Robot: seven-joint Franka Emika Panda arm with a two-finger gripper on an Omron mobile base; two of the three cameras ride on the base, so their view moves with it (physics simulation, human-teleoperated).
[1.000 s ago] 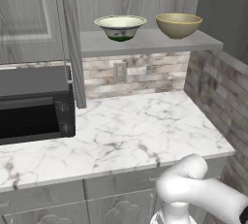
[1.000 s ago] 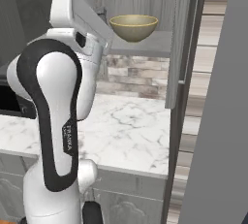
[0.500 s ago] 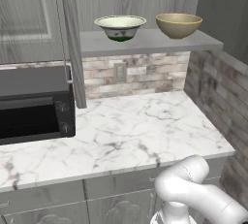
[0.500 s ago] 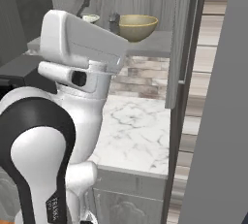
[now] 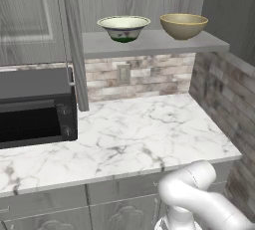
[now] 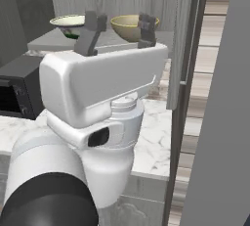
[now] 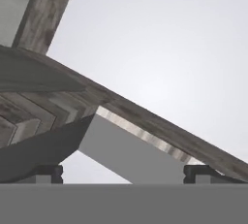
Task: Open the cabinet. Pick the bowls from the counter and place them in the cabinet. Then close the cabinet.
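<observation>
Kitchen corner, marble bench [image 5: 149,134] bare, both bowls up on the cabinet shelf [image 5: 149,42].
Patterned bowl [image 5: 124,28] and tan bowl [image 5: 183,25] sit side by side, apart; gripper [image 6: 117,29] jaws spread wide, holding nothing; cabinet door [image 6: 183,39] open, so closing likely remains.

The cabinet [image 5: 149,42] stands open, both doors swung wide. On its grey shelf sit the patterned cream bowl [image 5: 123,28] and the tan bowl [image 5: 183,26], upright, side by side, apart. The marble counter [image 5: 134,139] lies below.
</observation>
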